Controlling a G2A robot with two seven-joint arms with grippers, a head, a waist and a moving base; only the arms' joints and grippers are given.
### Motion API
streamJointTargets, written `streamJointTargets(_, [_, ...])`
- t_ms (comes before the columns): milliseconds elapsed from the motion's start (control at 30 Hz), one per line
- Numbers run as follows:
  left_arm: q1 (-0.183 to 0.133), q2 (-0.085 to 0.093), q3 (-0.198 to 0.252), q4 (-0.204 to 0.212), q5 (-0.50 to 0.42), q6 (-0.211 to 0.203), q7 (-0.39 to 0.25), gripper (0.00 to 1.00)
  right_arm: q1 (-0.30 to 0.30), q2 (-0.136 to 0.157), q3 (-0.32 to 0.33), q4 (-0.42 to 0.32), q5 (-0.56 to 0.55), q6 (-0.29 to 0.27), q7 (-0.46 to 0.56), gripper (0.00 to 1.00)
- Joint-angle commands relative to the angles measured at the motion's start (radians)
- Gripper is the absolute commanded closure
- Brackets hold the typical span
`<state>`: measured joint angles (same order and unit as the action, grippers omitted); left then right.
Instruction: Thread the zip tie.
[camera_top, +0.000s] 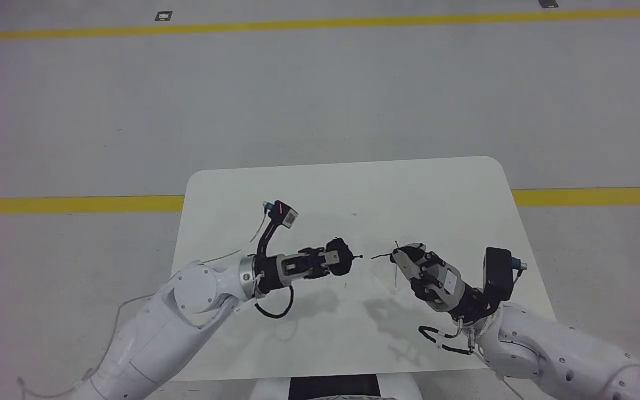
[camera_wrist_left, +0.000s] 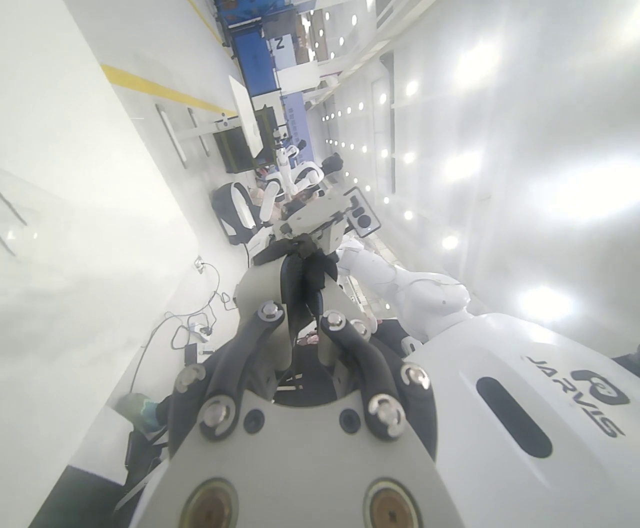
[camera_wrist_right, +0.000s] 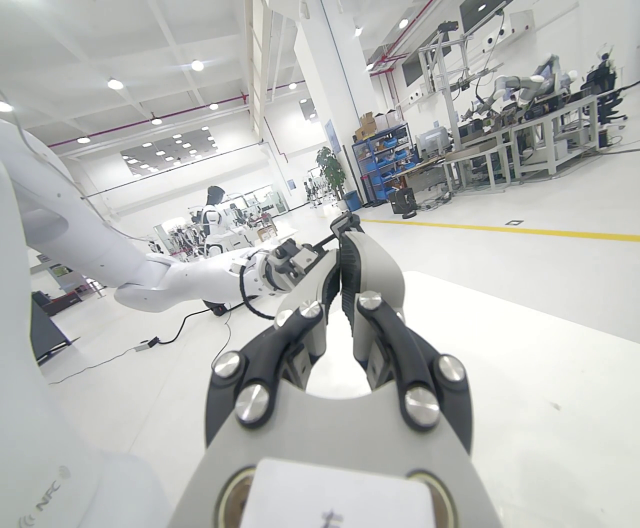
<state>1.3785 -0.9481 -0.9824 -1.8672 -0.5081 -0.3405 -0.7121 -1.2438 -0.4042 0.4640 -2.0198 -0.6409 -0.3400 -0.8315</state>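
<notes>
R gripper (camera_wrist_right: 344, 234) clamped on zip tie (camera_top: 385, 255), with thin black strand poking out past fingertips toward L gripper (camera_top: 347, 260). L pinched tight too; can't tell whether on tie's other end. Both held over table (camera_top: 450, 190), front-middle, tips facing each other, near but apart. Tie's long axis approx. along line btw the two grippers, free end nearer L. Prob. calls for fine line-up along that axis next; risks a miss w/ any small tilt.
</notes>
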Motion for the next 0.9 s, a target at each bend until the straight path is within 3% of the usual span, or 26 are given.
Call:
streamJointTargets(0, [-0.013,-0.005,-0.005,-0.012,-0.026,0.001,-0.006,1.00,0.000,0.000,0.000,0.000,0.000,0.000,0.000,1.00])
streamJointTargets(133, [-0.023,-0.014,-0.022,-0.027,-0.056,0.001,-0.010,1.00,0.000,0.000,0.000,0.000,0.000,0.000,0.000,1.00])
streamJointTargets(867, [-0.023,-0.014,-0.022,-0.027,-0.056,0.001,-0.010,1.00,0.000,0.000,0.000,0.000,0.000,0.000,0.000,1.00])
